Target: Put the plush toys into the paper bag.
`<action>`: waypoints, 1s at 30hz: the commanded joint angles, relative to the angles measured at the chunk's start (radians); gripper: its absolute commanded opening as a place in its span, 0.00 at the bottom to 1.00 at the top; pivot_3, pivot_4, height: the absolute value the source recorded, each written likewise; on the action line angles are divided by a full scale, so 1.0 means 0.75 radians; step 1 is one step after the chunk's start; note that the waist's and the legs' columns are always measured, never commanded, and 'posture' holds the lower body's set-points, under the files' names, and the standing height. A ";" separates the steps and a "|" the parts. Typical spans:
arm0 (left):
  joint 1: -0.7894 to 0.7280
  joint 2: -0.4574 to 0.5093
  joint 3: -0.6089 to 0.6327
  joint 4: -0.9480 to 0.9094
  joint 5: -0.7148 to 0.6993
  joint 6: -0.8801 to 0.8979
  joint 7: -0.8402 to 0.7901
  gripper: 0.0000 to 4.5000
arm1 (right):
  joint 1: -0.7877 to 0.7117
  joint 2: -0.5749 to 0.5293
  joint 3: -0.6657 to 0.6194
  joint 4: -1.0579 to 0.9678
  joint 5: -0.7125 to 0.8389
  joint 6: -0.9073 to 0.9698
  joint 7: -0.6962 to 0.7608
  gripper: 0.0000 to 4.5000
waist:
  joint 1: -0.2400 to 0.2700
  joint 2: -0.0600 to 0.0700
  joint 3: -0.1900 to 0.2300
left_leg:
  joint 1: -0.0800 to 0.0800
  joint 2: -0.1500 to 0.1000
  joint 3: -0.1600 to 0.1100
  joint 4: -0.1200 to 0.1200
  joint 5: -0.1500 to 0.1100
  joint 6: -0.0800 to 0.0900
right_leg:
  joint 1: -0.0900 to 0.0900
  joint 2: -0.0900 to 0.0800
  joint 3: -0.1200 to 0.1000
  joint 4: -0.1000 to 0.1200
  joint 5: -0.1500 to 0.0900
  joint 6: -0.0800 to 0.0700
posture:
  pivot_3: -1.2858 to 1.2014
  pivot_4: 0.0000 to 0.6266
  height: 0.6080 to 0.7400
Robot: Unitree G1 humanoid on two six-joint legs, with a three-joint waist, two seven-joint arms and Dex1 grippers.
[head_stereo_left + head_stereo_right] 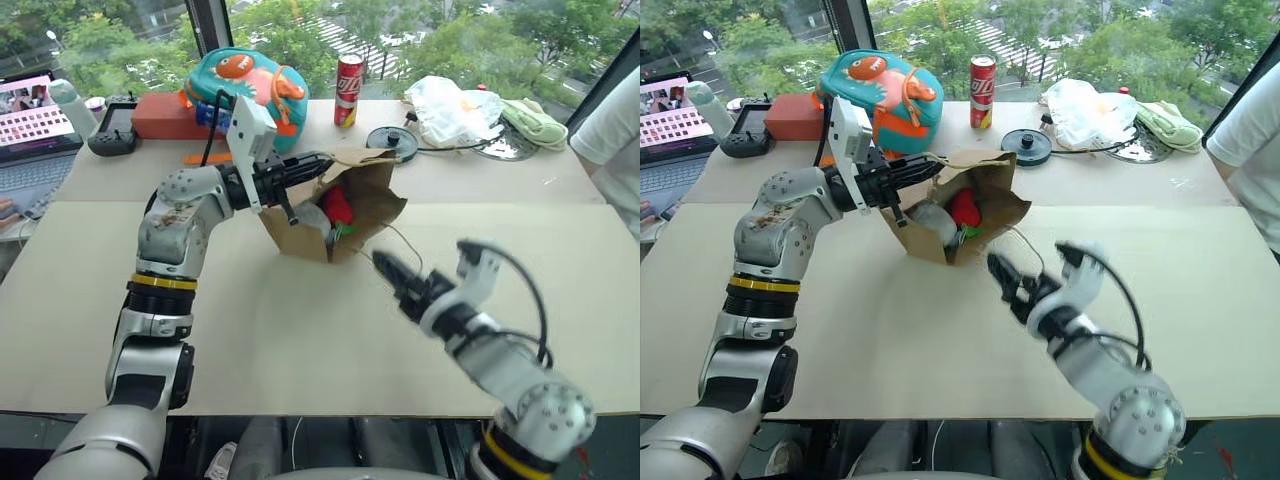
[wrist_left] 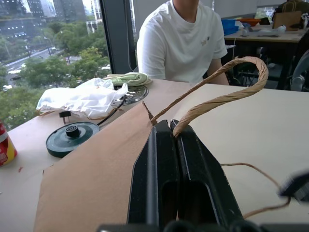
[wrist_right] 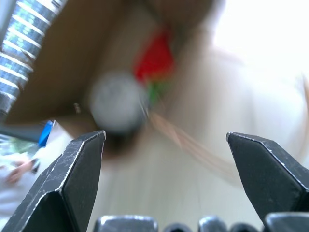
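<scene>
The counter (image 1: 300, 340) carries the bag (image 1: 375, 200), lying tipped with its mouth toward the robot. The left gripper (image 1: 322, 163) has its jaws clamped on the bag's upper edge by the handle (image 2: 227, 84), holding the mouth up. Both toys sit inside: the grey toy (image 1: 933, 222) beside the red toy (image 1: 964, 207). The right gripper (image 1: 388, 272) hangs near the mouth, jaws wide apart and empty. The task looks essentially done; only letting go of the bag seems left.

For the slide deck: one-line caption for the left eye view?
Left gripper holds paper bag open, both plush toys inside; right gripper open.
</scene>
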 commanded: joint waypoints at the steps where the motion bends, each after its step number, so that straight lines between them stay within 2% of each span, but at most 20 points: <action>1: -0.037 -0.010 -0.005 -0.013 -0.002 -0.031 -0.007 0.00 | -0.013 0.063 0.187 -0.015 0.225 -0.182 -0.046 0.99 | -0.012 0.000 0.000 | 0.000 0.000 0.000 0.002 0.000 0.000 | 0.001 0.000 0.000 0.000 0.000 0.000 | 0.52 0.24 0.99; 5: -0.040 -0.018 -0.010 -0.007 -0.001 -0.041 -0.009 0.00 | -0.087 -0.050 0.270 0.090 0.222 -0.268 -0.048 0.99 | -0.019 0.000 0.000 | 0.004 0.001 -0.001 0.004 0.001 0.001 | 0.004 0.002 0.000 0.000 -0.003 0.005 | 0.52 0.24 0.99; 10: -0.042 -0.015 -0.007 -0.012 -0.002 -0.039 -0.007 0.00 | -0.136 -0.107 0.288 0.153 0.185 -0.379 -0.022 0.99 | -0.017 0.000 0.000 | 0.003 0.001 -0.002 0.004 0.002 0.002 | 0.004 0.002 0.000 0.000 -0.003 0.005 | 0.52 0.24 0.99; 13: -0.041 -0.010 -0.005 -0.014 -0.001 -0.038 -0.006 0.00 | -0.153 -0.110 0.277 0.228 0.087 -0.458 -0.021 0.99 | -0.017 0.000 0.000 | 0.002 0.001 -0.002 0.003 0.002 0.002 | 0.003 0.002 0.000 -0.001 0.000 0.000 | 0.52 0.24 0.99; 23: -0.029 0.000 -0.001 -0.034 -0.002 -0.031 0.004 0.00 | -0.255 -0.060 0.237 0.349 -0.096 -0.641 0.006 0.99 | -0.017 0.000 0.000 | 0.002 0.001 -0.002 0.003 0.002 0.002 | 0.003 0.002 0.000 0.000 0.000 0.000 | 0.52 0.24 0.99; 29: -0.029 0.002 -0.001 -0.035 -0.001 -0.034 0.007 0.00 | -0.292 -0.055 0.227 0.341 -0.139 -0.671 0.015 0.99 | -0.017 0.000 0.000 | 0.002 0.000 -0.002 0.003 0.002 0.002 | 0.003 0.002 0.000 0.000 0.000 0.000 | 0.52 0.24 0.99; 30: -0.029 0.002 -0.001 -0.034 -0.001 -0.035 0.007 0.00 | -0.290 -0.059 0.232 0.333 -0.144 -0.666 0.016 0.94 | -0.017 0.000 0.000 | 0.002 0.000 -0.002 0.003 0.002 0.002 | 0.003 0.002 0.000 0.000 0.000 0.000 | 0.52 0.24 0.99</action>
